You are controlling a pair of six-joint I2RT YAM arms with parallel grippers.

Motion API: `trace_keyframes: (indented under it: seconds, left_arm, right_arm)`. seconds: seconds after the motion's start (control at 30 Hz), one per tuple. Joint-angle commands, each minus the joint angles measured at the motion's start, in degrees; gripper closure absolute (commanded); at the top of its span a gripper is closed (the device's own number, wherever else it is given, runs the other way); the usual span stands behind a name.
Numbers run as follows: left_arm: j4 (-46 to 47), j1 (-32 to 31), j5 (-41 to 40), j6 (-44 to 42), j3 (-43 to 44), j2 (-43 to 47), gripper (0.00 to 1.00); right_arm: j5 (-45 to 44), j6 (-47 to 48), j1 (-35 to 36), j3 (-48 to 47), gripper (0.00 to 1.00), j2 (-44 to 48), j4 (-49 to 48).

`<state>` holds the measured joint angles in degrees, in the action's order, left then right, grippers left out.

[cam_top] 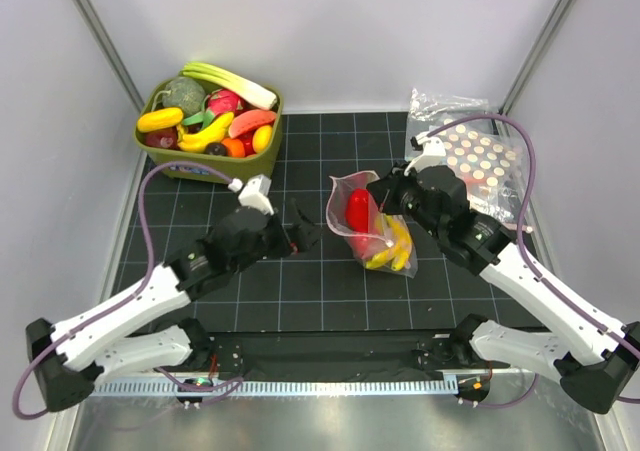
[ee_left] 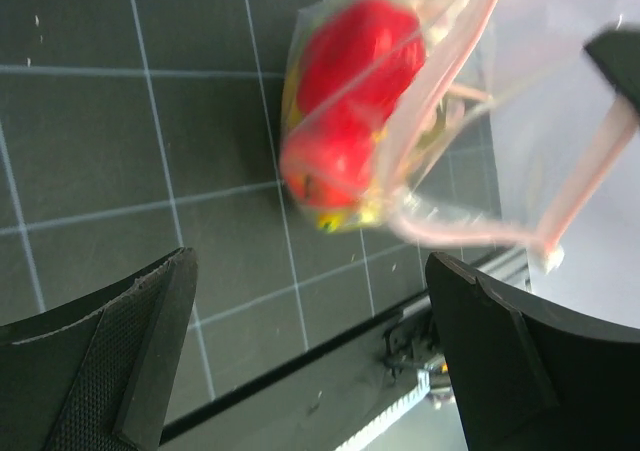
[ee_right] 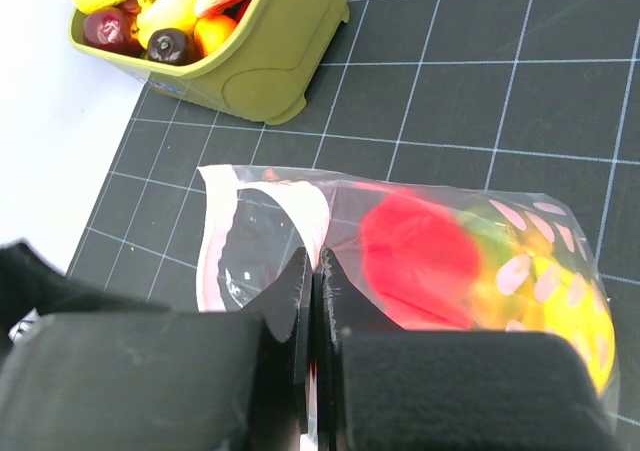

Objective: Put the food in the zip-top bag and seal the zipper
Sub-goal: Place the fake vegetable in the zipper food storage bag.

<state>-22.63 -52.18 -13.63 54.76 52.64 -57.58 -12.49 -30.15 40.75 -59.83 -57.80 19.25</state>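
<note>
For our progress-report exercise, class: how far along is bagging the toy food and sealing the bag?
Done: the glossy red plastic fruit and yellow plastic banana bunch lie inside the clear crinkly zip-top bag. In hand: the right pincer is shut on the bag's mouth edge; the left pincer hangs open, empty. Left: the pinkish-red zipper strip gapes unsealed and needs pressing closed.

This is a robot test cell in a lab, not a home. Plain white panels (cam_top: 330,31) set in metal posts (cam_top: 100,36) wall in a surface (cam_top: 330,426) under a black grid mat (cam_top: 320,281). Two cabled robot arms (cam_top: 130,311) (cam_top: 540,281) are bolted at its near edge, and a green bin (cam_top: 205,168) holds plastic toy food (cam_top: 205,126).
</note>
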Motion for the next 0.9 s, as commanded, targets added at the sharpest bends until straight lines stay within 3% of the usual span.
trace_keyframes:
  seconds: [0.0, 0.2, 0.4, 0.67, 0.87]
  left_arm:
    - [3.8, -1.1, 2.4, -0.3, -5.7, 9.1, 0.00]
    - [7.1, -1.1, 6.3, -1.9, -12.9, 20.4, 0.00]
    - [10.7, -1.1, 13.4, -4.4, -14.4, 23.7, 0.00]
    - [11.4, -1.1, 9.3, -7.4, -17.8, 29.1, 0.00]
    - [8.7, -1.1, 8.3, -10.0, -15.9, 25.0, 0.00]
  right_arm:
    - [-0.5, -0.2, 0.2, -0.1, 0.99, 1.4, -1.1]
    - [1.5, -1.2, 0.2, -1.0, 0.99, 0.6, 0.5]
    - [0.4, -0.9, 0.2, -0.9, 0.99, 2.0, 1.1]
    - [0.4, -1.2, 0.2, -0.5, 0.99, 0.5, 0.5]
    - [0.8, -1.2, 0.2, 0.6, 0.99, -2.3, -1.6]
